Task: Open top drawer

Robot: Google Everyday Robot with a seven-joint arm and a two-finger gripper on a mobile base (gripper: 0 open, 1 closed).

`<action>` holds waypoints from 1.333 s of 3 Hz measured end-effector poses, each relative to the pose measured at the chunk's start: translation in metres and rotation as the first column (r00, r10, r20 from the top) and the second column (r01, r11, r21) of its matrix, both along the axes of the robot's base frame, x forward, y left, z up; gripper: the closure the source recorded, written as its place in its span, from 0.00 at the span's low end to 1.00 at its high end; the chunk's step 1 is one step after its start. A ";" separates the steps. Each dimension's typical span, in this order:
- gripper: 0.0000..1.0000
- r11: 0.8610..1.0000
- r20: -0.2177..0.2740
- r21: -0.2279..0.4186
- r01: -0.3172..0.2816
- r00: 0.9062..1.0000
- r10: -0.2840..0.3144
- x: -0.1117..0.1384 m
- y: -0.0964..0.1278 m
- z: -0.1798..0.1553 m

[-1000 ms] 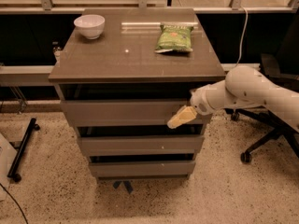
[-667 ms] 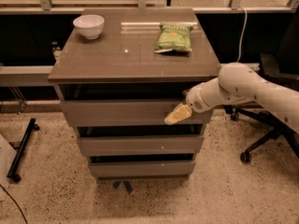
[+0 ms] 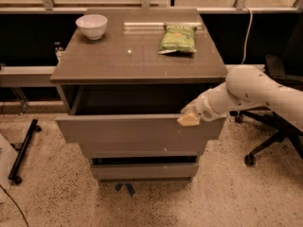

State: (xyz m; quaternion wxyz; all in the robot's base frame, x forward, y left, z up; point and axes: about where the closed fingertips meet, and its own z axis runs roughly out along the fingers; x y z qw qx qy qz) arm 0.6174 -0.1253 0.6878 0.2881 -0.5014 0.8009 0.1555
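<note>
The top drawer (image 3: 137,129) of the grey-brown cabinet is pulled out toward me, its flat front panel standing well forward of the cabinet top and its dark box open behind it. My gripper (image 3: 188,117) sits at the upper right edge of the drawer front, at the end of my white arm (image 3: 251,91) that reaches in from the right. Its yellowish fingertips rest on the top rim of the panel.
On the cabinet top (image 3: 137,56) stand a white bowl (image 3: 92,25) at the back left and a green chip bag (image 3: 177,38) at the back right. Two lower drawer fronts (image 3: 144,170) are closed. An office chair (image 3: 277,126) stands to the right, a black stand (image 3: 23,150) on the left floor.
The top drawer has slid out from nearly closed to well open. My gripper moved from the drawer's right side to its top front edge.
</note>
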 end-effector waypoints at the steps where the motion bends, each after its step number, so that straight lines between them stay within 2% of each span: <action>1: 0.71 1.000 -0.041 -0.017 -0.008 0.999 0.008 -0.041 -0.003 -0.002; 3: 0.24 0.999 -0.051 -0.034 -0.024 0.998 0.022 -0.048 -0.002 -0.004; 4: 0.02 0.997 -0.069 -0.064 -0.033 0.997 0.028 -0.057 -0.004 -0.012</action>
